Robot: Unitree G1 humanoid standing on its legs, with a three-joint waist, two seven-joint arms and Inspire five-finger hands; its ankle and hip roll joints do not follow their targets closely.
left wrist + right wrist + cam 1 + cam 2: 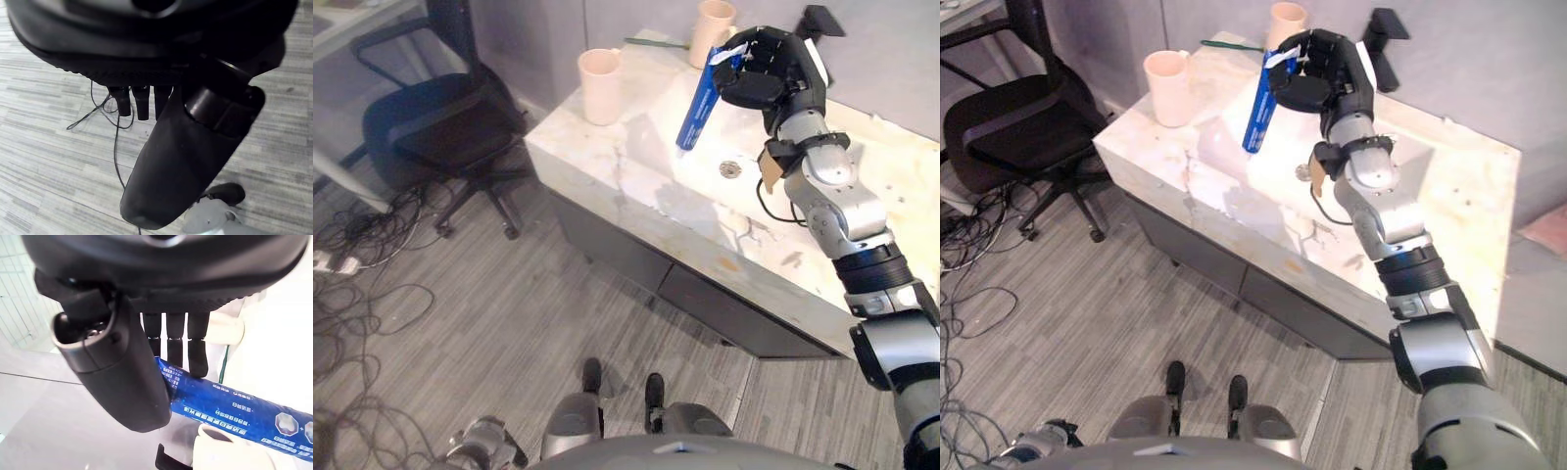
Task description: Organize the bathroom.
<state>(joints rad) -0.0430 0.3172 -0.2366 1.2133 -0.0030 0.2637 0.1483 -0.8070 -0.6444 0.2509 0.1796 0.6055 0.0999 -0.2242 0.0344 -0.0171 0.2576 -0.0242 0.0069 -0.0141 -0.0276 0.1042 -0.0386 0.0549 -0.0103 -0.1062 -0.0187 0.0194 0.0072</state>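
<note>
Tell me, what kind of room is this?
Probably a mock-up bathroom in an office: a marble counter with a sink basin and drain, two cups, a toothpaste tube in the right hand, an office chair.

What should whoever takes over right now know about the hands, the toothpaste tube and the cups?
Right hand: shut on the blue toothpaste tube, held lifted over the sink basin, tube hanging down from the fingers.
Left hand: hanging beside the leg, holding nothing, fingers relaxed.
Two pale cups stand on the marble counter: near cup at the left corner, far cup at the back beside a green toothbrush.
Done: tube picked up.
Left: probably set the tube in a cup.
</note>
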